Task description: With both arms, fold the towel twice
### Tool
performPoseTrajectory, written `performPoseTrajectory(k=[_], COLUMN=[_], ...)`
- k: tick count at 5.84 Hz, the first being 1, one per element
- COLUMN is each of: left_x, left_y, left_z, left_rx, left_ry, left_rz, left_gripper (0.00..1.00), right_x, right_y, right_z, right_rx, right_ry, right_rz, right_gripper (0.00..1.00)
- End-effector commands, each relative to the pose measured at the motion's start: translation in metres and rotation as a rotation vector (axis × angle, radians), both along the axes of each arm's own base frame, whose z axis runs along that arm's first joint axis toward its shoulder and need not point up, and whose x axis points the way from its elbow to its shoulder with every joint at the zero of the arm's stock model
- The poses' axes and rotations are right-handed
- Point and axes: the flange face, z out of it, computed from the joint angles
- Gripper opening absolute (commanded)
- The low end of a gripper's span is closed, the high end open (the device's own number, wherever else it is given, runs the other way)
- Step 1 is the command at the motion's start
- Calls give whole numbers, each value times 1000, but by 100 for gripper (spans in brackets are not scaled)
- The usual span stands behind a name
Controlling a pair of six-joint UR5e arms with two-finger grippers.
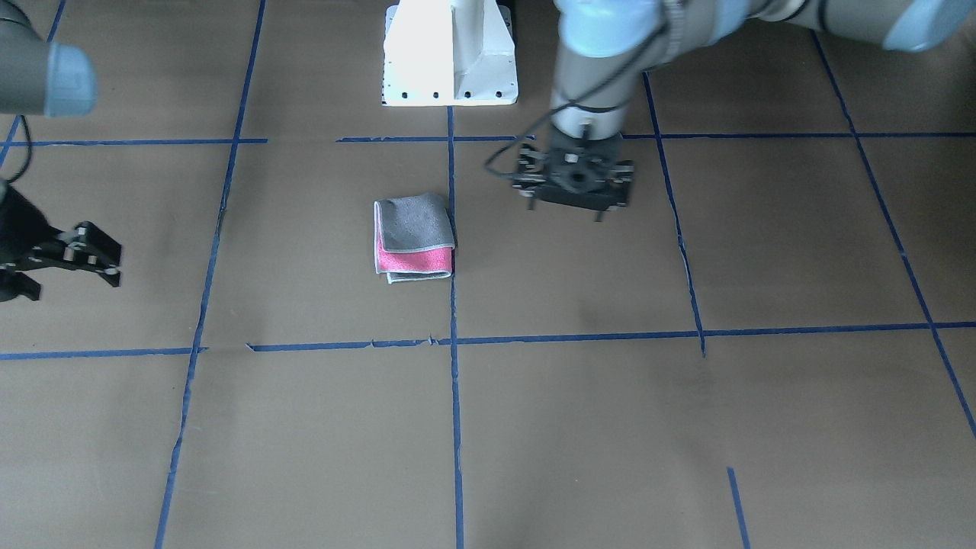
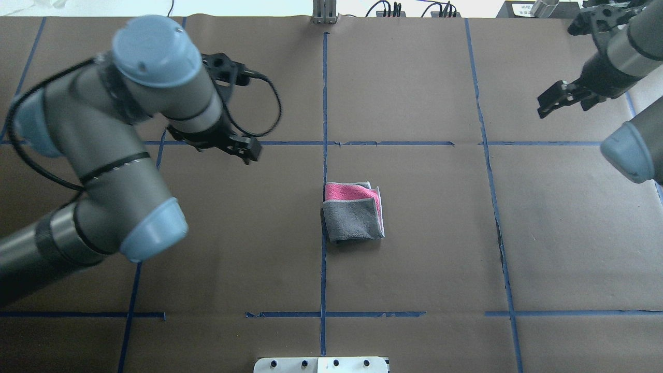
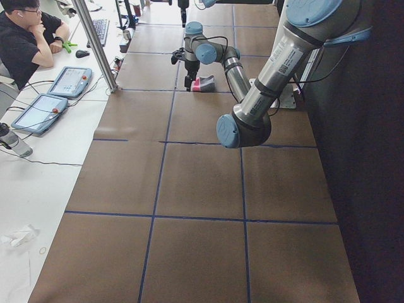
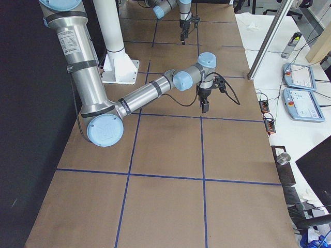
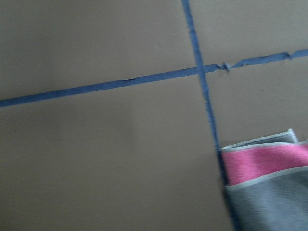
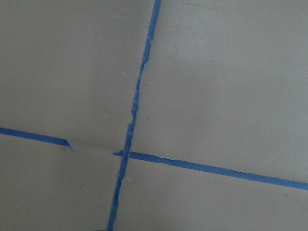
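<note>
The towel (image 1: 414,238) lies folded into a small square near the middle of the table, with a grey face on top and a pink strip showing along one edge. It also shows in the overhead view (image 2: 353,212), the exterior left view (image 3: 205,83) and the left wrist view (image 5: 269,183). My left gripper (image 1: 566,211) hangs above the table beside the towel, apart from it, open and empty (image 2: 248,153). My right gripper (image 2: 562,106) is far off near the table's far right corner, open and empty (image 1: 76,274).
The brown table is marked by a blue tape grid (image 2: 324,155). The white pedestal base (image 1: 450,53) stands at the robot's edge. An operator (image 3: 25,38) sits beyond the far edge with tablets (image 3: 66,81) and a metal post (image 3: 95,44).
</note>
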Motion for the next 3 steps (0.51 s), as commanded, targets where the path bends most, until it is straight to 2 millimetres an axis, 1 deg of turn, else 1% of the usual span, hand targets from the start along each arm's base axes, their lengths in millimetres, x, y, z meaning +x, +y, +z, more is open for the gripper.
performPoseTrajectory(k=[1, 2, 3], left_x=[-154, -247, -320], left_y=[-45, -52, -54], left_z=[112, 186, 256], left_rx=[102, 94, -3], left_ry=[-83, -81, -13], left_rz=[128, 174, 149], left_gripper=[100, 100, 100], right_x=[85, 121, 154], right_y=[22, 44, 75], right_z=[71, 110, 146], right_rx=[25, 9, -55], right_ry=[16, 40, 50], right_rz=[-58, -62, -21], right_gripper=[100, 100, 100])
